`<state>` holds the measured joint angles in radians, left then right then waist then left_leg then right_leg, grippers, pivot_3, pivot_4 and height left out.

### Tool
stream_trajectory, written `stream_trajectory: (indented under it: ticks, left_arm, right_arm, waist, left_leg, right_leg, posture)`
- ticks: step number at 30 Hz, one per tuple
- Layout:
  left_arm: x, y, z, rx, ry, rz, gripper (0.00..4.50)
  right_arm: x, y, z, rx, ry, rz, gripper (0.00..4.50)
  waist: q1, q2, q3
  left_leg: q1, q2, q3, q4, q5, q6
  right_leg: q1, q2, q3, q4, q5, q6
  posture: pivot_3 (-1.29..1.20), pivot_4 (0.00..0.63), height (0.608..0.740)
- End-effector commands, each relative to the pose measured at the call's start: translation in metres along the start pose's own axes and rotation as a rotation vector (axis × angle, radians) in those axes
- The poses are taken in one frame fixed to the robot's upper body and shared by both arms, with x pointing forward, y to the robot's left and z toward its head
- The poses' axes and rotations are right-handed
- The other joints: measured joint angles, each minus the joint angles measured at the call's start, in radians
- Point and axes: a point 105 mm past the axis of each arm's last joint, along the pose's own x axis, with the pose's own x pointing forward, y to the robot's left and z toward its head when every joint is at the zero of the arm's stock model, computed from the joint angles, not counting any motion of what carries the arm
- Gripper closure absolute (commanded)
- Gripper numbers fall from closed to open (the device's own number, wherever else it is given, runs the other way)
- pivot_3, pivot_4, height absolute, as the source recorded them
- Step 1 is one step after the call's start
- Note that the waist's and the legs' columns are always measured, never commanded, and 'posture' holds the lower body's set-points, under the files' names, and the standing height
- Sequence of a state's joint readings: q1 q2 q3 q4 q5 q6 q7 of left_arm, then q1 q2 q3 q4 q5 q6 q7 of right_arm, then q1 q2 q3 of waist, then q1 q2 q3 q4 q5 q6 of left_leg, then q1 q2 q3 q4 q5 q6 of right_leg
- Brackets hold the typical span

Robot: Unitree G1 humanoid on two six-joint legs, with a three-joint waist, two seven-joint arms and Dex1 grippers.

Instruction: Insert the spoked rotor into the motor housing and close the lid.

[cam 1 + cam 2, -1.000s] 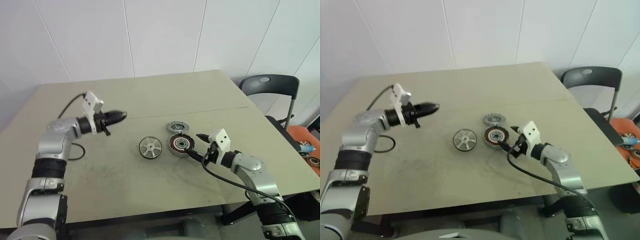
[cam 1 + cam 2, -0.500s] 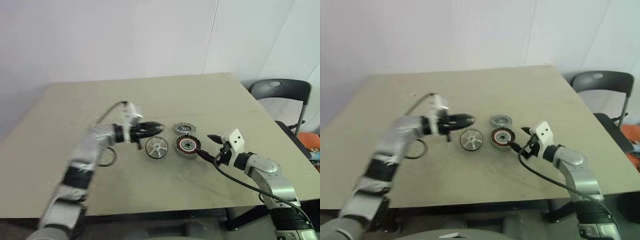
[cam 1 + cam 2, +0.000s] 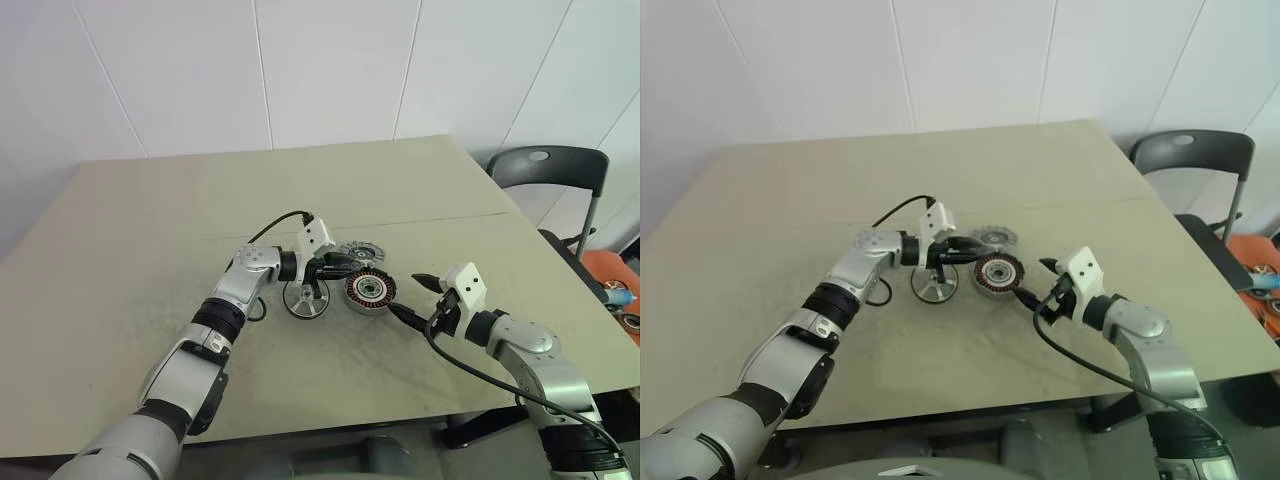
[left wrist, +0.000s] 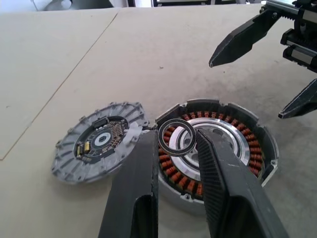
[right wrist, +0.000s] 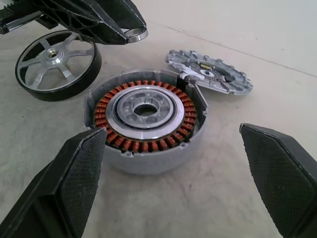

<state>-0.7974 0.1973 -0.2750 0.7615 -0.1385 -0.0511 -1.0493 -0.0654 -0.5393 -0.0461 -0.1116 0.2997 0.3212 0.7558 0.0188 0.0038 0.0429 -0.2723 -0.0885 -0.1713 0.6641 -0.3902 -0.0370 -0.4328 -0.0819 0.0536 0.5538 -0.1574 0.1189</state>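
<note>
The spoked rotor (image 3: 303, 298) lies flat on the table, silver spokes up and black rim around. Just to its right sits the motor housing (image 3: 369, 290) with its copper windings showing, and the grey lid (image 3: 352, 253) lies behind it, touching its rim. My left gripper (image 3: 352, 263) reaches across over the rotor, shut on a thin washer ring (image 4: 177, 121) held just above the housing (image 4: 233, 144). My right gripper (image 5: 171, 134) stands open on the housing's right side, its fingers (image 5: 74, 173) spread wide and holding nothing.
The parts lie mid-table on a beige tabletop (image 3: 150, 230). A black chair (image 3: 545, 165) stands past the table's right edge. A black cable (image 3: 470, 370) trails from the right wrist across the table near the front edge.
My left arm has swung in from the table's left side, right and down, bringing the ring over the housing. The head view shifted meanwhile. The right gripper has drawn back slightly to the right.
</note>
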Motion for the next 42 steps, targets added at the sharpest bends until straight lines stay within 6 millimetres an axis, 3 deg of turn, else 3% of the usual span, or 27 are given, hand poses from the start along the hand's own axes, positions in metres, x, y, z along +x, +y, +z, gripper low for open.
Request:
stream_trajectory:
  ticks: [1,19,27,32,42]
  left_arm:
    - [-0.005,0.001,0.016,0.081,-0.053,0.001,3.73]
    - [0.017,-0.018,-0.006,0.065,0.01,-0.067,3.73]
    - [0.035,-0.018,0.001,0.108,-0.004,-0.063,3.73]
    - [0.035,-0.017,-0.008,0.219,0.076,-0.055,3.73]
    - [0.032,-0.01,-0.007,0.228,0.067,-0.014,3.73]
  right_arm:
    - [0.004,0.0,0.018,-0.033,-0.056,0.011,0.0]
    - [-0.004,-0.002,0.017,-0.019,-0.04,0.022,0.0]
    - [-0.002,-0.001,0.017,-0.016,-0.046,0.014,0.0]
    - [-0.002,-0.001,0.015,-0.018,-0.044,0.003,0.0]
    - [0.0,-0.005,0.016,-0.023,-0.052,-0.017,0.0]
  waist:
    - [-0.004,0.0,0.0]
    - [-0.004,0.0,0.0]
    - [-0.004,0.0,0.0]
    - [-0.005,0.0,0.0]
    - [-0.004,0.0,-0.001]
  left_leg:
    - [0.0,0.0,0.0,0.0,0.0,0.0]
    - [0.003,0.0,0.001,0.001,-0.001,0.002]
    - [0.003,0.0,0.0,0.001,0.0,0.001]
    - [0.003,0.0,0.001,0.001,0.0,0.001]
    - [0.004,0.0,0.001,0.002,0.0,0.001]
  right_leg:
    - [0.0,0.0,0.0,0.0,0.0,0.0]
    - [0.006,0.0,0.0,0.001,0.0,0.0]
    - [0.005,0.0,0.0,0.001,0.0,0.0]
    - [0.006,0.0,0.0,0.001,0.0,0.0]
    - [0.006,0.0,0.0,0.003,0.0,0.0]
  posture:
    - [0.0,0.0,0.74]
    - [0.0,0.0,0.74]
    - [0.0,0.0,0.74]
    - [0.0,0.0,0.74]
    - [0.0,0.0,0.74]
